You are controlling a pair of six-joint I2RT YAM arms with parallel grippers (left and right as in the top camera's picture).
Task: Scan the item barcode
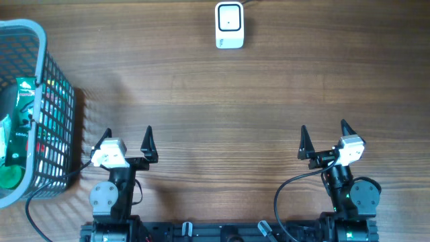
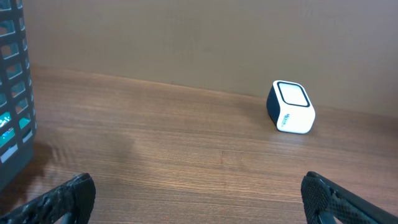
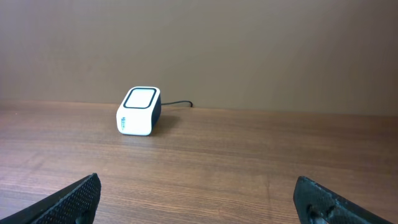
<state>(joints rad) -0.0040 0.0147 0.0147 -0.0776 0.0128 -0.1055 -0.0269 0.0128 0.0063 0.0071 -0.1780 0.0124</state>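
Observation:
A white barcode scanner point(image 1: 228, 25) with a dark back stands at the far middle of the table, also seen as the scanner point(image 2: 291, 107) and the scanner point(image 3: 139, 111) in the wrist views. Green packaged items point(image 1: 20, 117) lie inside a grey wire basket point(image 1: 57, 107) at the left edge; no barcode shows. My left gripper point(image 1: 127, 138) is open near the front left, with nothing between its fingers point(image 2: 71, 196). My right gripper point(image 1: 324, 134) is open near the front right, its fingertips point(image 3: 81, 196) wide apart over bare wood.
A thin cable point(image 3: 179, 104) runs from the scanner toward the back wall. The basket's grey mesh wall point(image 2: 13, 93) stands at the left of the left wrist view. The arm bases point(image 1: 228, 225) sit along the front edge.

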